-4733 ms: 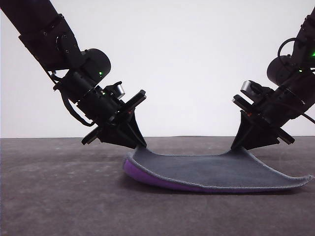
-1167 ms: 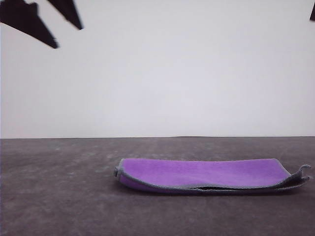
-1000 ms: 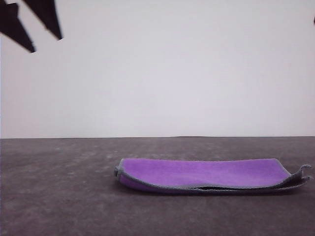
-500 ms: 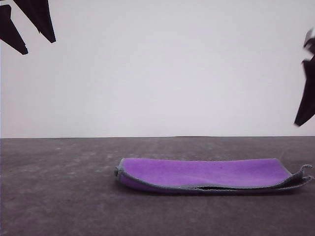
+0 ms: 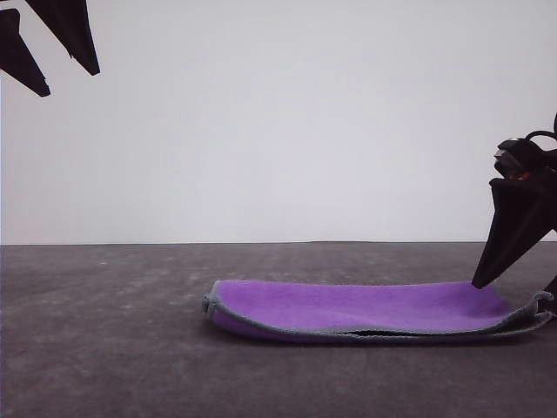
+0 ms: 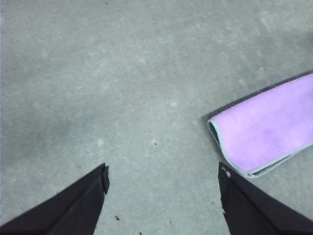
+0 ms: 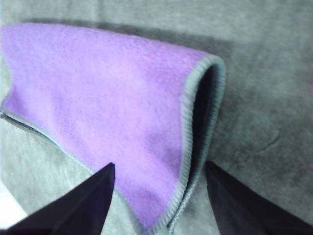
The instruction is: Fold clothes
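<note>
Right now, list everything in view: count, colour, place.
cloth: one, purple face up, grey stitched edging, folded in half, lying flat on the table, right of centre in the front view.
table: one, dark grey, under the cloth.
wall: one, white, behind the table.
left pincer: one, black, open, raised high at the far left, apart from the cloth.
right pincer: one, black, open, low over the cloth's right end.
</note>
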You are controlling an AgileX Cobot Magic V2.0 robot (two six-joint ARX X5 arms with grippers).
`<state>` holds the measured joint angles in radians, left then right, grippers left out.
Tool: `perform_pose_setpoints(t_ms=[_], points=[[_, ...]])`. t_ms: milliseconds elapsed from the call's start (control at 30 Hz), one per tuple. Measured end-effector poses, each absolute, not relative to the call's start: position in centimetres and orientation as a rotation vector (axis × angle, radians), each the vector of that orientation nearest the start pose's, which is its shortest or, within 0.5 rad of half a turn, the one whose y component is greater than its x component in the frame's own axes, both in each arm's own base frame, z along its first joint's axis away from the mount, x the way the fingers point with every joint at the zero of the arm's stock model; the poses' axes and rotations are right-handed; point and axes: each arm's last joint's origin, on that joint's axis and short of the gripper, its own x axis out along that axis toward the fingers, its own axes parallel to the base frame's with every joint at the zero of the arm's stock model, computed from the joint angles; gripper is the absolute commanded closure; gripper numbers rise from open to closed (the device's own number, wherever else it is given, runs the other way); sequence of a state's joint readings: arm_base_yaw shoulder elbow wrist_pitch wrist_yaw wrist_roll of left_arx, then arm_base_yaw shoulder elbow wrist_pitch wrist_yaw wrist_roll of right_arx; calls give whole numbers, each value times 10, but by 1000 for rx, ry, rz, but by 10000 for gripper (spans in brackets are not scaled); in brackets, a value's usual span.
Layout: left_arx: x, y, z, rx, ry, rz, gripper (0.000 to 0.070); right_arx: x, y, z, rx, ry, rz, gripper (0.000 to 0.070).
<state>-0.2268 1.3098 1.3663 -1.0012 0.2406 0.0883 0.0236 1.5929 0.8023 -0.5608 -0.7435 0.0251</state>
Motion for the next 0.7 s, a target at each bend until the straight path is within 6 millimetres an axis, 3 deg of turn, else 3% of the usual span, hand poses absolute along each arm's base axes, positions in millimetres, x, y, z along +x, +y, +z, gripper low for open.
perform_pose_setpoints(t_ms=[33,167,267,533,700], points=[[241,-63,355,73,933,-474,266,261,27,148,508,1301,634,363],[241,-63,355,73,933,-475,266,264,32,145,491,1294,645,609],[241,-63,355,74,933,-475,266,265,35,142,476,1293,649,690],[241,-63,355,73,932,-475,266,268,41,145,493,1244,728,697],[242,-63,355,74,926,-476,266,272,62,149,497,1172,870,697]])
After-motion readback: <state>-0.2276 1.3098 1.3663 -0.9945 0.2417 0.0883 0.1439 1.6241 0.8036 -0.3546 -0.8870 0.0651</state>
